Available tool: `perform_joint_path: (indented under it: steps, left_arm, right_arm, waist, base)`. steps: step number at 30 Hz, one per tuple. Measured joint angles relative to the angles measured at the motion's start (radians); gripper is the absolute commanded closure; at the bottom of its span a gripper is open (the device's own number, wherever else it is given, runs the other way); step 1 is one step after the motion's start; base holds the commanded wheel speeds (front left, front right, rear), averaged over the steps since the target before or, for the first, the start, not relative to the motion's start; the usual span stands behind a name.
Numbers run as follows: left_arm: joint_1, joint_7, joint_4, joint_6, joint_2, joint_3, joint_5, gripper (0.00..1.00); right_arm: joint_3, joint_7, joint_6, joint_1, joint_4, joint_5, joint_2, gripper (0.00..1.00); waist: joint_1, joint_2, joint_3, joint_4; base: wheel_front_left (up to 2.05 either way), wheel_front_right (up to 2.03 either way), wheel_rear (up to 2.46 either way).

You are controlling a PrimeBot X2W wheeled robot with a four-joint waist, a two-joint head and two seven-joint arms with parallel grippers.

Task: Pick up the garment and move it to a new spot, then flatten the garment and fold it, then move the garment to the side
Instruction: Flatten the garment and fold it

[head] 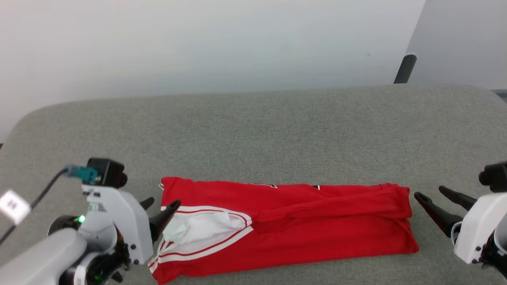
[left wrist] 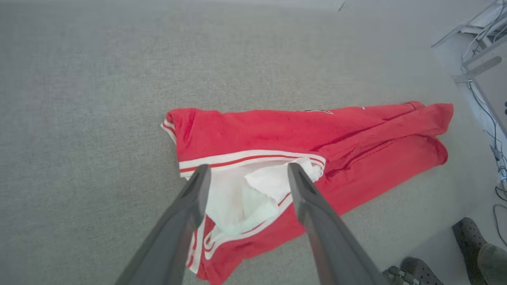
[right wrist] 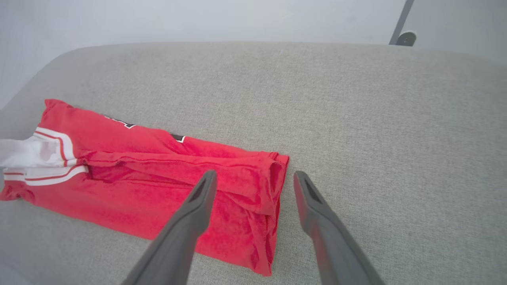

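Note:
The garment (head: 301, 221) is a red T-shirt with a white sleeve and striped trim, folded into a long band across the near part of the grey cushion. My left gripper (head: 160, 206) stands open at its left end, just beside the white sleeve (head: 202, 228), with nothing held. In the left wrist view the open gripper (left wrist: 247, 172) hovers over the white sleeve of the garment (left wrist: 301, 134). My right gripper (head: 435, 196) is open just off the garment's right end. The right wrist view has that gripper (right wrist: 255, 178) open above the folded hem of the garment (right wrist: 166, 174).
The grey cushion (head: 253, 126) stretches wide behind and to both sides of the shirt. A dark post (head: 405, 68) rises behind its far right edge. In the left wrist view, dark shoes (left wrist: 467, 245) and cables (left wrist: 497, 158) lie on the floor past the cushion's edge.

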Motion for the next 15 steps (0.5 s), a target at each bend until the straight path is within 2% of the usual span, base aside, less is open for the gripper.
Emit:
perform_joint_path:
  steps: [7, 12, 15]
  left_arm:
    - [0.089, -0.261, 0.052, -0.058, -0.027, 0.032, 0.072, 0.00]
    - [0.137, -0.449, 0.115, -0.096, -0.059, 0.062, 0.118, 0.00]
    - [0.166, -0.525, 0.155, -0.109, -0.081, 0.080, 0.140, 0.00]
  right_arm:
    - [-0.117, -0.022, 0.000, 0.100, -0.027, -0.071, 0.058, 0.00]
    - [-0.181, -0.002, 0.000, 0.145, -0.047, -0.102, 0.091, 0.00]
    - [-0.210, 0.023, 0.000, 0.155, -0.051, -0.108, 0.107, 0.00]
  waist:
    - [0.0000, 0.0000, -0.020, 0.004]
    - [0.0000, 0.0000, -0.015, 0.013]
    - [0.0000, 0.0000, -0.007, 0.017]
  base:
    - [0.00, 0.00, 0.00]
    - [0.00, 0.00, 0.00]
    - [0.00, 0.00, 0.00]
